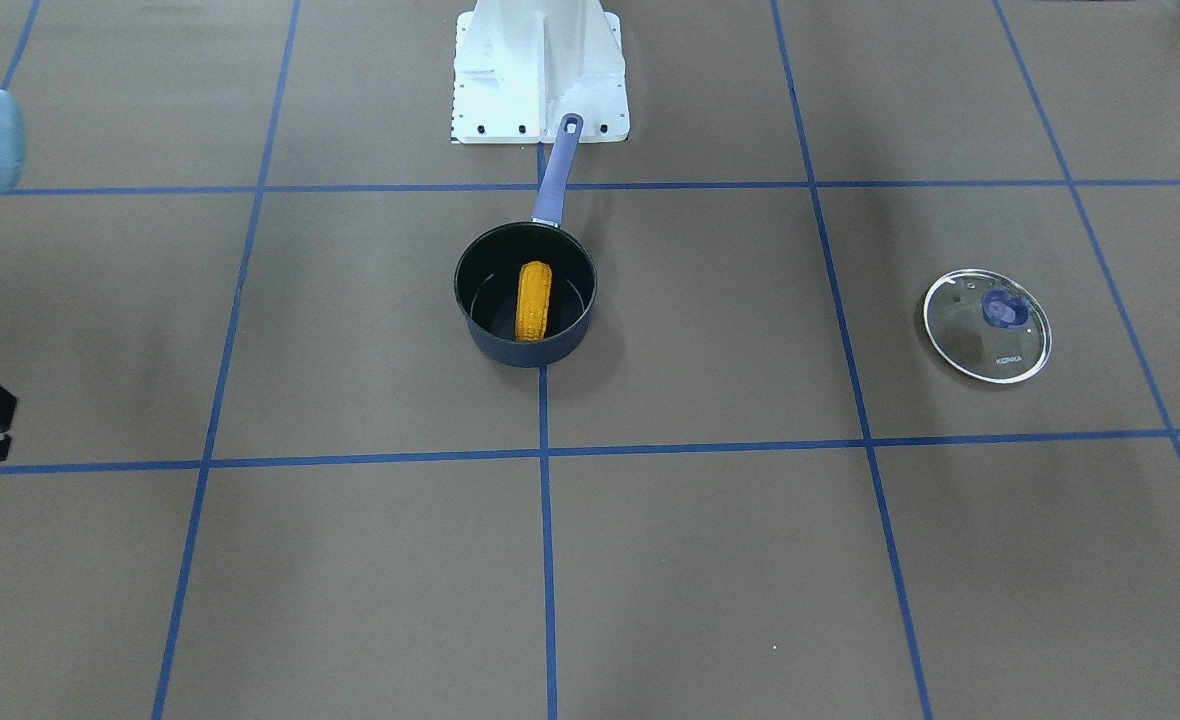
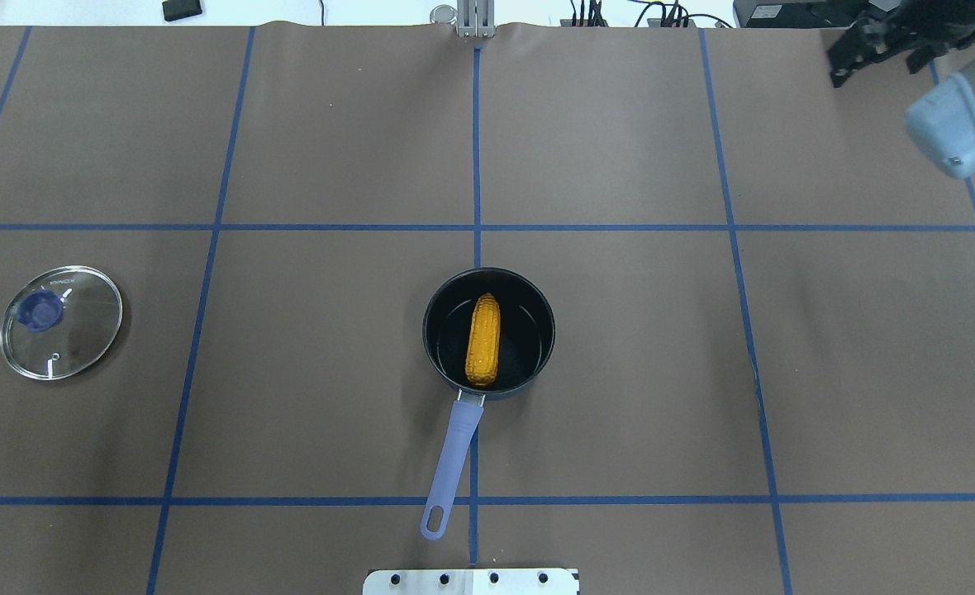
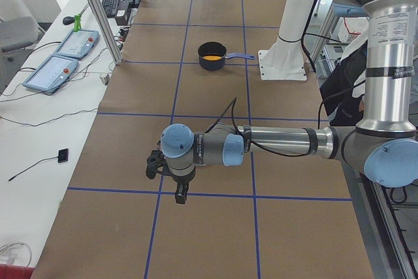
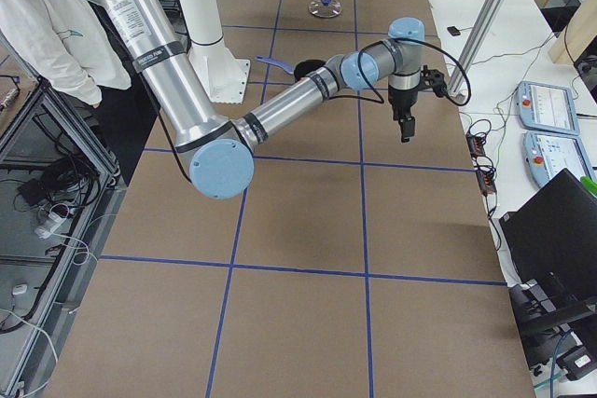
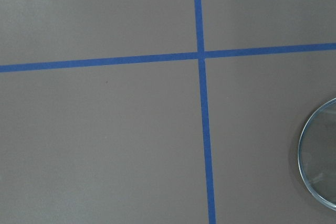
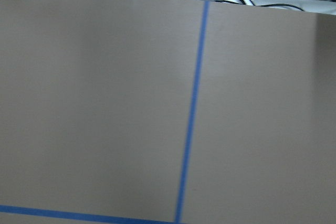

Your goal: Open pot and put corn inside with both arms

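The corn [image 1: 533, 300] lies inside the open dark pot [image 1: 525, 352] with a purple handle, at the table's middle; both also show in the overhead view, the corn [image 2: 483, 340] and the pot [image 2: 539, 307]. The glass lid [image 2: 61, 322] with a blue knob lies flat on the table far to the robot's left. My right gripper [image 2: 876, 70] hangs high at the far right edge, empty, with its fingers apart. My left gripper [image 3: 179, 197] shows only in the exterior left view, over the table's left end, and it is open.
The white base block [image 1: 540, 70] stands just behind the pot's handle. Blue tape lines grid the brown table cover. Control pendants [image 3: 59, 57] and cables lie on the white bench past the far edge. A person [image 4: 56, 16] stands behind the robot.
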Available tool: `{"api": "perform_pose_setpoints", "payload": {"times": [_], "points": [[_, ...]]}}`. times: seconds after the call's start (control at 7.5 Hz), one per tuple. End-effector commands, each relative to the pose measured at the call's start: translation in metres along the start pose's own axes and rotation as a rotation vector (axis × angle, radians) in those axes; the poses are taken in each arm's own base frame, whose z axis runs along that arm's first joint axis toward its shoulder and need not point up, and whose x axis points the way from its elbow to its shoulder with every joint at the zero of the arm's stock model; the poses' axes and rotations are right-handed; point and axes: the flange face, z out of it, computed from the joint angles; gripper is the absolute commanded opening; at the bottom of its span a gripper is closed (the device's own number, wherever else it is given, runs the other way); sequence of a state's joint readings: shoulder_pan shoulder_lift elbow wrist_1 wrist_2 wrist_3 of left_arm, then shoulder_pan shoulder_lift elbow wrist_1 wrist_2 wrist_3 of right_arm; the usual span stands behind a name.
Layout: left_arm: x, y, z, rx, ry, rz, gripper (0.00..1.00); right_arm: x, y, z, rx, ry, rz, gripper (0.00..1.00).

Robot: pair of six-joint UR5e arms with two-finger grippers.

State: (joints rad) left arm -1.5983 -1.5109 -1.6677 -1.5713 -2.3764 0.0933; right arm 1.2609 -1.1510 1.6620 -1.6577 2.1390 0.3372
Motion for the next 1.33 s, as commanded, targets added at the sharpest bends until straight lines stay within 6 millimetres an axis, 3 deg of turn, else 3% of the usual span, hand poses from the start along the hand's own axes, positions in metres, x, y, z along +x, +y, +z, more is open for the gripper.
{"api": "perform_pose_setpoints", "payload": {"times": [0.0,0.13,0.27,0.53,1.2], "points": [[0.017,0.002,-0.017,0.032,-0.008,0.037,0.99,0.131,0.072,0.026,-0.091,0.007,0.005,1.0],[0.017,0.0,-0.019,0.034,-0.032,0.043,0.99,0.176,0.12,0.048,-0.15,0.023,0.037,1.0],[0.018,-0.002,-0.02,0.038,-0.051,0.05,0.99,0.208,0.147,0.05,-0.165,0.034,0.091,1.0],[0.019,-0.001,-0.022,0.042,-0.066,0.056,0.99,0.236,0.191,0.063,-0.208,0.044,0.166,1.0],[0.017,0.0,-0.018,0.035,-0.063,0.054,0.99,0.232,0.182,0.061,-0.175,0.036,0.142,1.0]]}}
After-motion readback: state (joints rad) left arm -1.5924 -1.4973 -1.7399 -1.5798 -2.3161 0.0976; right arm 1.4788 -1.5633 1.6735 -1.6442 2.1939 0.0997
